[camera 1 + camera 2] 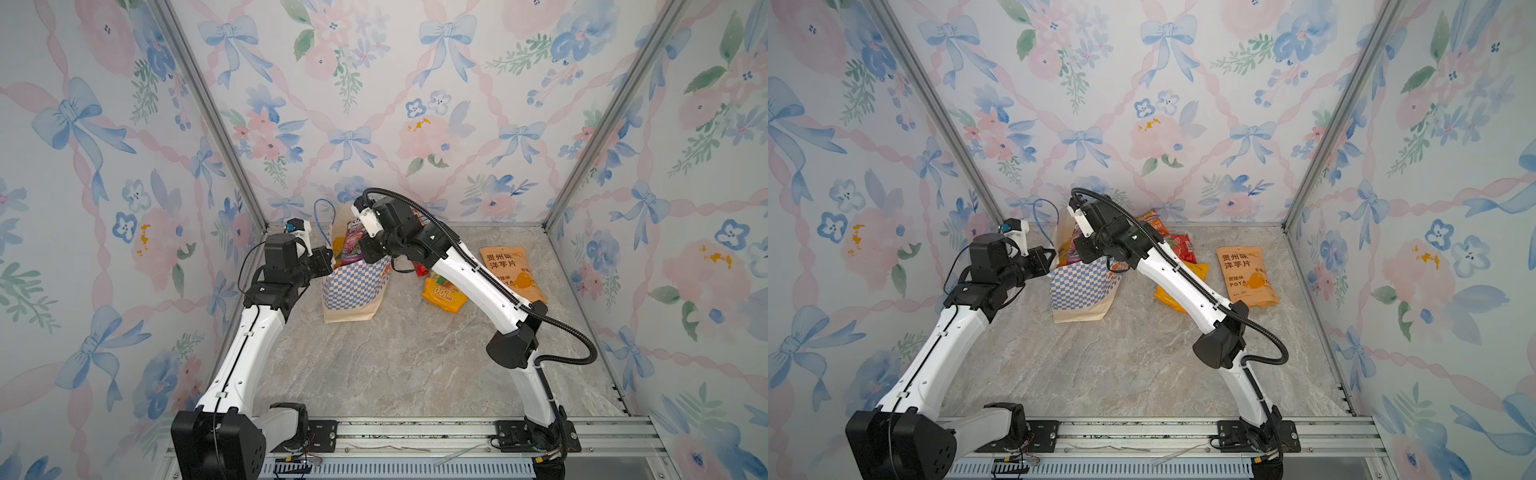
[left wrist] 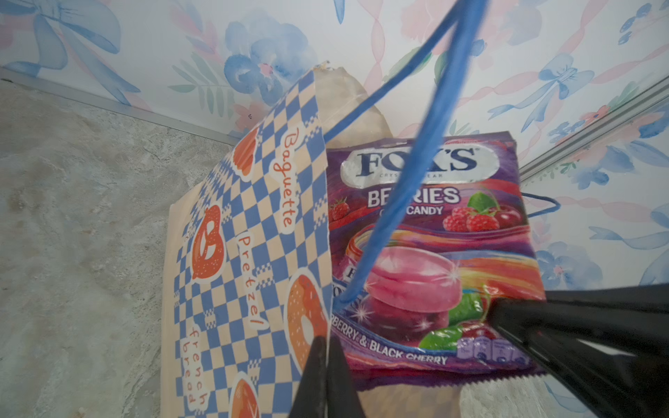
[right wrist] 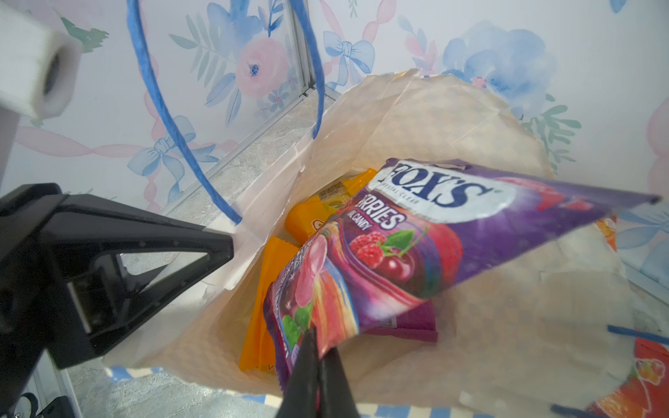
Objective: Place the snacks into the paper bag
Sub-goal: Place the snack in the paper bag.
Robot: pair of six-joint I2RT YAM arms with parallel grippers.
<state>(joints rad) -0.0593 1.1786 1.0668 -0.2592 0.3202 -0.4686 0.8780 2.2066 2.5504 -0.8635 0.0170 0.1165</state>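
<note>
The blue-and-white checkered paper bag point(image 1: 353, 291) point(image 1: 1077, 291) stands upright near the back wall, mouth open. My left gripper point(image 2: 325, 349) point(image 1: 331, 260) is shut on the bag's rim point(image 3: 239, 231) and holds that side out. My right gripper point(image 3: 319, 349) is over the mouth, shut on a lower corner of a purple berry candy packet point(image 3: 452, 231) point(image 2: 434, 253) that hangs tilted, partly inside the bag. Orange-yellow packets point(image 3: 269, 289) and another purple one point(image 3: 412, 325) lie inside. On the floor to the right are a tan kraft pouch point(image 1: 511, 270), a yellow-orange packet point(image 1: 442, 293), a red packet point(image 1: 1181, 247) and an orange one point(image 1: 1154, 222).
Floral walls with metal corner posts point(image 1: 216, 124) close in the marble floor point(image 1: 395, 365) on three sides. The bag's blue cord handle point(image 2: 416, 144) stands up across the left wrist view. The arms' mounting rail point(image 1: 415, 432) runs along the front edge.
</note>
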